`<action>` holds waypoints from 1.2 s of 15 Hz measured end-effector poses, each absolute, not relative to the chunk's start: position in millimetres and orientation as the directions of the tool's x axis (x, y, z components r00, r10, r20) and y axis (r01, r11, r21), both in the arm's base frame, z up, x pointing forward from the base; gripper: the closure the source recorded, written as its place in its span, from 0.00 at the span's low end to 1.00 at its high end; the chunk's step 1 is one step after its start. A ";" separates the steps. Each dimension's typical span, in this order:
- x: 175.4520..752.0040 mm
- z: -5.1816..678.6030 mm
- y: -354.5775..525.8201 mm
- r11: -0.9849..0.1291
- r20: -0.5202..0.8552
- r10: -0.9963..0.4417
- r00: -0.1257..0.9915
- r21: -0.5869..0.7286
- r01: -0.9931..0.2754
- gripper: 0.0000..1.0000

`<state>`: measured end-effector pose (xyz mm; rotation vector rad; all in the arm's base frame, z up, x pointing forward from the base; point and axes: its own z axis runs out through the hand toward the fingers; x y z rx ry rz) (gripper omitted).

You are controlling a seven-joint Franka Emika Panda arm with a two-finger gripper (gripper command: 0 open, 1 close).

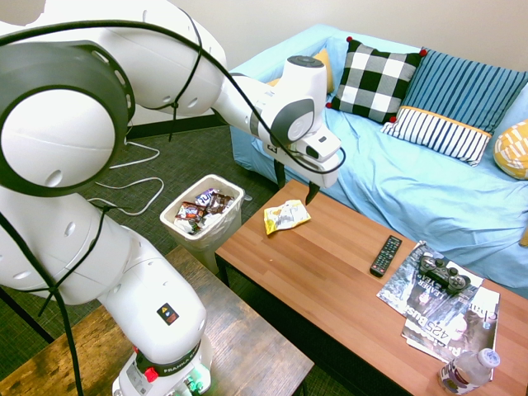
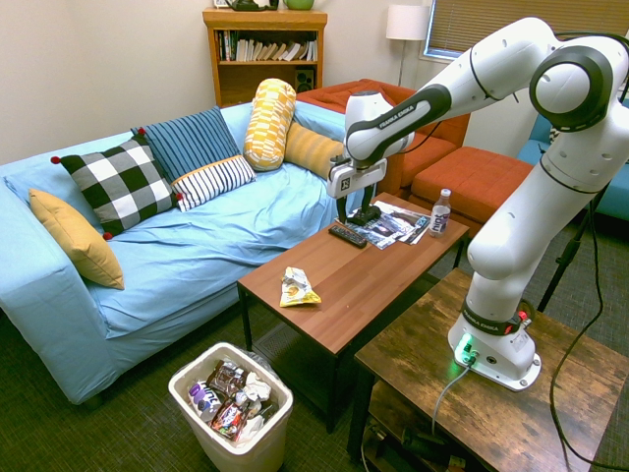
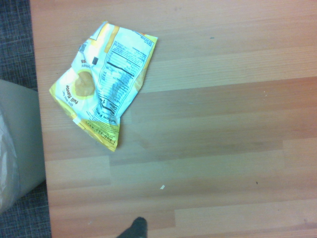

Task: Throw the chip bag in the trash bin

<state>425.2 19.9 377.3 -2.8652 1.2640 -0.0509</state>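
Black two-fingered claw (image 1: 295, 183) stands wide, empty, above the brown wooden table (image 1: 330, 256); wrist view alone resolves nutrition print on the yellow-and-white foil chip bag (image 3: 101, 82), below the claw, near the table edge.

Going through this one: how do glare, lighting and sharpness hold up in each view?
First exterior view: bright, the sofa cover washed pale in places. Second exterior view: fairly even light, a green glow at the arm's base. Wrist view: the chip bag's larger print is readable, its finest print soft.
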 end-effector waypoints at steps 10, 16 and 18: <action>514.7 307.7 66.1 -0.498 -0.053 -0.866 0.497 0.009 -0.867 0.00; 593.2 223.3 98.9 -0.378 -0.072 -0.925 0.373 0.063 -0.924 0.00; 608.8 194.2 102.7 -0.356 -0.069 -0.934 0.350 0.096 -0.930 0.00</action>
